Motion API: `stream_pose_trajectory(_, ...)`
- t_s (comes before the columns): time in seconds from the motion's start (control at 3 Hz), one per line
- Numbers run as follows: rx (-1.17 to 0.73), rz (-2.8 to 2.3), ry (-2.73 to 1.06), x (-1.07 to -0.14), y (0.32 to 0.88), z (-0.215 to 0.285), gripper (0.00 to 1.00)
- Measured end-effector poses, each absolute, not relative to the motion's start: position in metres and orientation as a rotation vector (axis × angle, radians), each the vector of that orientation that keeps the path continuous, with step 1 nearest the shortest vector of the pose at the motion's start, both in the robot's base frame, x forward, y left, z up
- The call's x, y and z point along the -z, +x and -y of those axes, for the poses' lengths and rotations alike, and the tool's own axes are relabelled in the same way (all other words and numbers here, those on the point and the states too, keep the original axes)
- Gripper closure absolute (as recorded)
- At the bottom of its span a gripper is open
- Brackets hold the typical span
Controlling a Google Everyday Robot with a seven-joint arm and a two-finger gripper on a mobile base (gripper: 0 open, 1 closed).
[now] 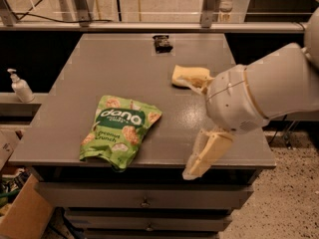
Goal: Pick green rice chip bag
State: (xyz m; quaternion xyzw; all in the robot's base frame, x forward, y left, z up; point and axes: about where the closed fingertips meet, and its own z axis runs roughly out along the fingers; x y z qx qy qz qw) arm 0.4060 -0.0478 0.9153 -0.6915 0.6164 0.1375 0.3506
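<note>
Nearest, far down and left of the fingers, a corner of a cardboard box [22, 215] on the floor. Directly under the fingers, the front of a grey drawer unit [144, 195] with small pulls. Speckled floor [294, 193] off to their right. At the front right edge of the table [75, 108], the gripper [192, 128] on a bulky white arm [259, 93], spread wide and holding nothing: lower finger [207, 151] slanting down past the table's front edge, upper finger pointing left toward the back, the two well apart. Left of the lower finger and well apart from it, the green rice chip bag [122, 131], lying flat near the front edge with its dark "dang" band facing up. A stretch of grey table top between bag and lower finger. Just behind the upper finger, a pale yellow sponge [187, 75], overlapping the fingertip in this view; cannot tell whether touching. Far left of the fingers, off the table, a white pump bottle [20, 86] on a low ledge. Farther back and a little left of the upper finger, a small dark object [162, 43] near the table's rear edge. Beyond everything, a metal rail [149, 27] with upright posts.
</note>
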Motion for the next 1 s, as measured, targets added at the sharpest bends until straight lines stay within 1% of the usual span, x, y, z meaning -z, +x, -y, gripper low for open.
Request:
stream_pose_trajectory(0.33,-0.363,-1.549,-1.793,-0.892,0.414,0.018,0.00)
stream_pose_trajectory(1.0,-0.430,-1.521,-1.830,-0.849,0.407,-0.033,0.00)
